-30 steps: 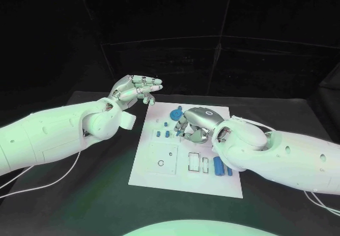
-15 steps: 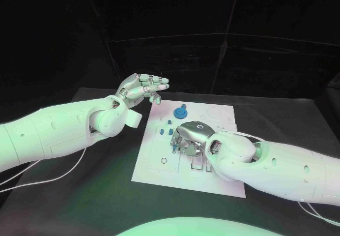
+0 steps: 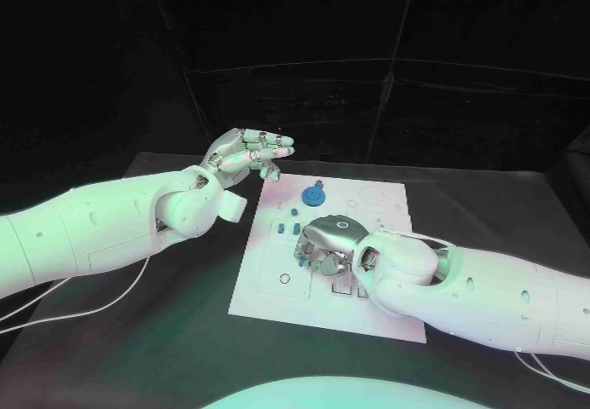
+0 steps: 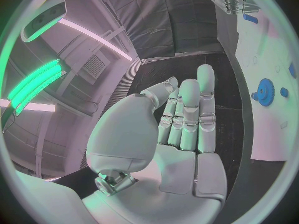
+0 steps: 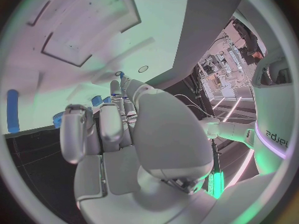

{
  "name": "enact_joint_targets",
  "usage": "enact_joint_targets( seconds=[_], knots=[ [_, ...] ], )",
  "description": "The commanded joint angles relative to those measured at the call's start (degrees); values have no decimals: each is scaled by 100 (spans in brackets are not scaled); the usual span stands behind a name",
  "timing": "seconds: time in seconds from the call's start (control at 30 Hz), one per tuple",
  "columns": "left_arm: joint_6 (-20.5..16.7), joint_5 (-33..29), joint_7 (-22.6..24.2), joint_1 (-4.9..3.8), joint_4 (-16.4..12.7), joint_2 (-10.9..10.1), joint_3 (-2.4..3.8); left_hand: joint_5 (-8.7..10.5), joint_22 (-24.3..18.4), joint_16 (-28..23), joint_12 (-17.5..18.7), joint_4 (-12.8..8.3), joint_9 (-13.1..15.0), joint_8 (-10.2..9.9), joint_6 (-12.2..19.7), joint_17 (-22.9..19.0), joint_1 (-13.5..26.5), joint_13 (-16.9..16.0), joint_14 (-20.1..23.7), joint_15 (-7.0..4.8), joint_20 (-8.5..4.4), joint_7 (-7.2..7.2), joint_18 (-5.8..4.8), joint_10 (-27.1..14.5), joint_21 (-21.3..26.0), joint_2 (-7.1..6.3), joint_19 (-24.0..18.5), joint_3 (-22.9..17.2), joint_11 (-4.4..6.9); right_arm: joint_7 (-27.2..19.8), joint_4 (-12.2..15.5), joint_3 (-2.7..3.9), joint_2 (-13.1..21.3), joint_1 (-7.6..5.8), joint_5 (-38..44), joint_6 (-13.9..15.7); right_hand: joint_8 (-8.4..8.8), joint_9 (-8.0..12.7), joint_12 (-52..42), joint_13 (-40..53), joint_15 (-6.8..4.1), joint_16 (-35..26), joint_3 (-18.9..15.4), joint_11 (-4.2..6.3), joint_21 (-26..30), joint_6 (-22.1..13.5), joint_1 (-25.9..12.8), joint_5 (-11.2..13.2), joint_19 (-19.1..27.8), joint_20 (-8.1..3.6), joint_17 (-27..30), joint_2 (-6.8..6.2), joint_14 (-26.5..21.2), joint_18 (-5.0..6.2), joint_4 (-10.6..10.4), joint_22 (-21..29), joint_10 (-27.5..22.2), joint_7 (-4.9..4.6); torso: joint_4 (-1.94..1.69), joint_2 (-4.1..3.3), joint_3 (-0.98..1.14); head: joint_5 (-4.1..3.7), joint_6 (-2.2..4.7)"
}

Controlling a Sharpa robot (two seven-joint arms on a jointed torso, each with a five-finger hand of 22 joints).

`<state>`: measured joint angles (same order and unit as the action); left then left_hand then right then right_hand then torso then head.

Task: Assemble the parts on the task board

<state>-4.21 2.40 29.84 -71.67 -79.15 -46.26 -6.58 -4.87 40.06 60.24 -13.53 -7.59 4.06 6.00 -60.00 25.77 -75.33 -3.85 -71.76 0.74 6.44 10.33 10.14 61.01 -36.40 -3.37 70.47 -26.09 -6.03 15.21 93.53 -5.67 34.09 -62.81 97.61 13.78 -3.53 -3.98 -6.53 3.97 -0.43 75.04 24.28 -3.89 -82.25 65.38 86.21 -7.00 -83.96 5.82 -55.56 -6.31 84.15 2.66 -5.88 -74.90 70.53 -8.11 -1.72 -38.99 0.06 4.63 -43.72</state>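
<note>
Centrally on the black table (image 3: 147,341) lies the white task board (image 3: 277,298), and the right hand (image 3: 322,249) is down over its middle, covering much of the board's centre. Its fingers (image 5: 76,129) are curled downward toward the board; in the right wrist view a small blue part (image 5: 119,74) shows at the tip of the thumb and a neighbouring finger, but whether it is actually pinched or merely lies beside them cannot be told. The bulky white right forearm (image 3: 479,290) crosses the near right portion of the board and hides the recesses there.

On the uncovered far part of the board sits a blue gear (image 3: 312,196), with a smaller blue piece (image 3: 319,183) just beyond it. Nearer, to the left of the right hand, small blue pegs (image 3: 288,227) lie close together. A rectangular recess (image 3: 286,277) and a small round hole mark the board's near left area, both in the open.

The left hand (image 3: 246,153) hangs above the table off the board's far left corner, well apart from the parts. Its fingers (image 4: 187,114) are held close together and nearly straight, slightly bent, with the thumb (image 4: 124,134) alongside, and they hold nothing. In the left wrist view the gear (image 4: 264,92) appears to the right of the fingers on the board.

White cables (image 3: 74,315) trail across the table under the left arm.
</note>
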Motion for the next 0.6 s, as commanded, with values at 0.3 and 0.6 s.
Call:
enact_joint_targets(
  seconds=[0.3, 0.6],
  knots=[
    [28, -31, -6, -10, -11, 1, 2, -39, -9, -32, -24, -43, -10, 29, -33, -16, -57, 2, 40, 5, -12, 0, 38, 17, 24, 25, -42, 6, -10, 128, -44, 0, -27, 13, 236, -35, -19, 1, 42, -6, -21, 15, 49, -21, -10, -9, -55, 44, -25, -31, -6, 10, 54, 4, 6, -474, 3, -16, 0, -2, -1, 9, -17],
    [38, -31, -21, -10, -8, -3, 1, -39, -9, -36, -25, -45, -10, 29, -31, -23, -59, 2, 42, 6, -12, 1, 37, 16, 25, 25, -42, 6, -11, 157, -61, 1, -37, 18, 292, -36, -19, 1, 42, -6, -21, 15, 49, -21, -10, -9, -55, 44, -25, -31, -6, 10, 54, 4, 6, -474, 3, -16, -3, -1, 0, 13, -28]
  ],
)
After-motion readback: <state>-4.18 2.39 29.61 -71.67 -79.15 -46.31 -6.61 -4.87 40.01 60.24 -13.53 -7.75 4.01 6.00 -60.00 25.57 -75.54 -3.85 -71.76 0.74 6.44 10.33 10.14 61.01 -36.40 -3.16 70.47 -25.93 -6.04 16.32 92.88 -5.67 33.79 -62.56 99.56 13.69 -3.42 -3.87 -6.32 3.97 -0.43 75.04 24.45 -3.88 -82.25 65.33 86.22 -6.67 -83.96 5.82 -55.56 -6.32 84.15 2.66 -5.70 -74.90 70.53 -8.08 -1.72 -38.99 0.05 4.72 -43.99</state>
